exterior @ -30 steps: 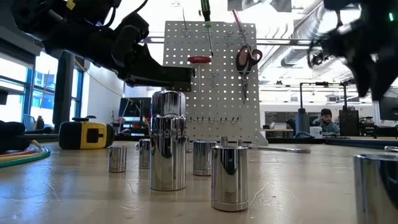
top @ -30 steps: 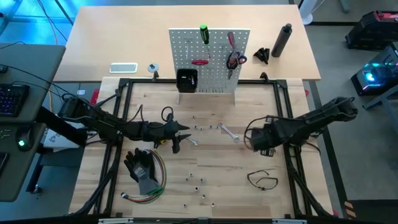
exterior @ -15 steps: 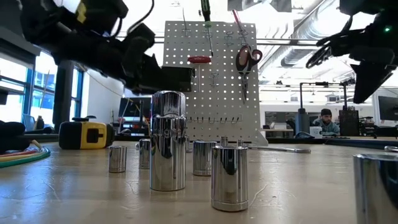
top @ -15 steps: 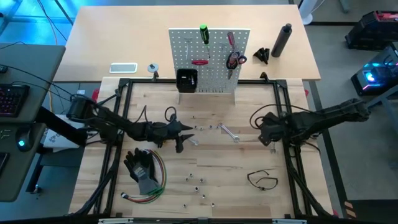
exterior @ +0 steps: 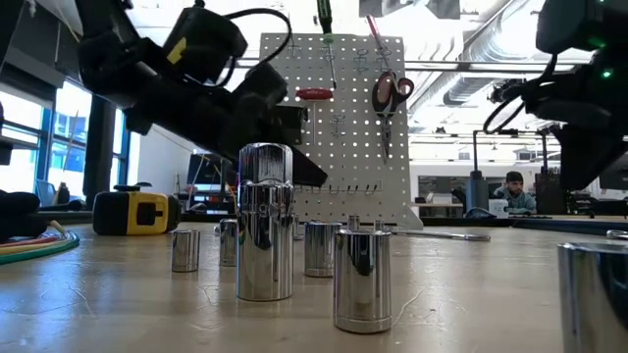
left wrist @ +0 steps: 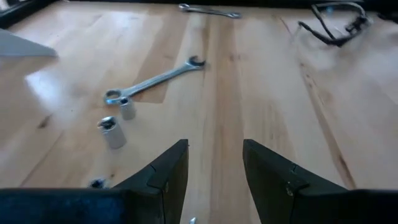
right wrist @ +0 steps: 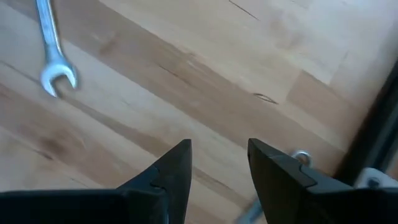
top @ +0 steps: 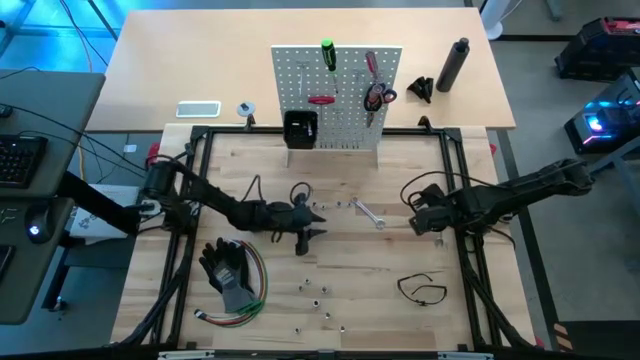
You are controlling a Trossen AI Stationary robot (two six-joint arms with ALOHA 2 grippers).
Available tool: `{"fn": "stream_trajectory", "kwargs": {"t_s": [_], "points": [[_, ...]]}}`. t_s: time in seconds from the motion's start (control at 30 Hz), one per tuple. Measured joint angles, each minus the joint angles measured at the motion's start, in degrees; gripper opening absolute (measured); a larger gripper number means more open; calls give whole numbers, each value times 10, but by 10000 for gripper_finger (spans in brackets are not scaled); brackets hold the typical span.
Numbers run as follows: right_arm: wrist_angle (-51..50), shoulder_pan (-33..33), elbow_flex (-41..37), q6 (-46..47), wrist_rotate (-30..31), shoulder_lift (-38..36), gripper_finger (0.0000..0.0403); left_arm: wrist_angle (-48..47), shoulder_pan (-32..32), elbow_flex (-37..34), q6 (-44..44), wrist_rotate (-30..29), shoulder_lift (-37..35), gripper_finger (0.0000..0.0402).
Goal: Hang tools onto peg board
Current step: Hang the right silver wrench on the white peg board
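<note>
I see the peg board (top: 337, 95) standing upright at the far edge of the wooden counter (top: 350, 270), with a small black bin (top: 301, 128) on its front. A green-handled screwdriver (top: 328, 54), a red-handled screwdriver (top: 371, 65), a red-handled tool (top: 322, 99) lying sideways and red-handled scissors (top: 377, 97) already hang on it. My left end effector (top: 312, 228) sits low over the counter in front of the peg board, a little to the bin's side. Its two fingers (left wrist: 166, 171) are apart with bare wood between them, so it holds nothing. Past those fingers I see a silver wrench (left wrist: 153, 81) lying flat, with two small metal sockets (left wrist: 115, 127) just beside its ring end. A second wrench (left wrist: 209, 10) lies farther off, and a thin black loop (left wrist: 336, 25) is off to one side. My right end effector (top: 418, 220) is also in front of the peg board, on the scissors' side, well apart from the left one. Its fingers (right wrist: 168, 174) are spread too, and it grips nothing. A wrench (right wrist: 54, 46) with an open end lies on the wood beyond them. From table height I see a yellow tape measure (exterior: 137, 211) resting on the counter and shiny sockets (exterior: 266, 221) standing up close. Black gloves (top: 226, 268) and a bundle of coloured wires (top: 250, 290) lie near the left arm, far from the peg board.
</note>
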Motion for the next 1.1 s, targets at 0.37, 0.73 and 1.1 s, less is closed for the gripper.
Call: {"fn": "stream_trajectory", "kwargs": {"t_s": [0.37,0.73,1.1], "points": [[83,32,0,72,-17,6,151,1,12,22,55,1,26,147],[35,121,0,228,0,24,151,6,23,22,77,4,26,147],[45,180,0,373,0,122,151,19,23,22,89,6,26,147]]}}
